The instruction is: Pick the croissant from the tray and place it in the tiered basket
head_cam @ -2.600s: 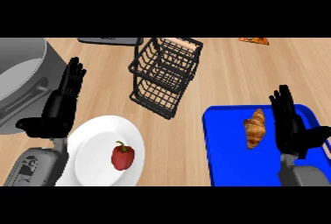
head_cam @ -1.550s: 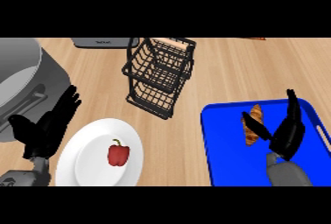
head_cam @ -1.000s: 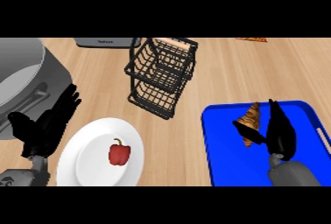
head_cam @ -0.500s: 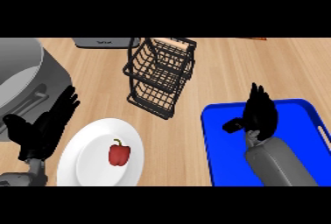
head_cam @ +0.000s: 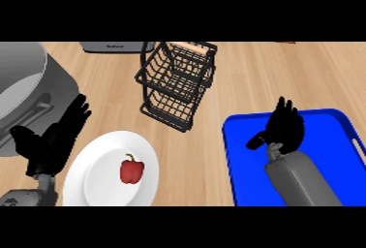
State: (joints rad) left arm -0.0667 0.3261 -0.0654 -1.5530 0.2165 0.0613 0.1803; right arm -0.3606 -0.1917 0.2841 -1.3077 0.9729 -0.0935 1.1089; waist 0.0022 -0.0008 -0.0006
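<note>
Head view. The right hand (head_cam: 282, 130) now lies over the middle of the blue tray (head_cam: 243, 160), its fingers pointing far and its thumb out to the left. A moment earlier it stood further right on the tray with the croissant showing just left of its fingers; now no croissant shows anywhere on the tray. The judgement is that the croissant sits under or within this hand, hidden by it. Whether the fingers are curled round it cannot be told from this view. If the grasp holds, the remaining steps are a lift and a carry to the far left, toward the tiered basket (head_cam: 175, 85).

The tiered basket stands on the wooden table (head_cam: 286, 77), far and left of the tray, well apart from the right hand. The left hand (head_cam: 53, 140) rests at the left edge, fingers straight and spread, holding nothing, much as before.

Count: one blue tray; one black wire tiered basket; one white plate (head_cam: 100, 179) carrying one red pepper (head_cam: 130, 170); one large grey appliance (head_cam: 28, 97) at the left; one grey box (head_cam: 111, 46) at the far edge; two hands; zero croissants in plain sight.
</note>
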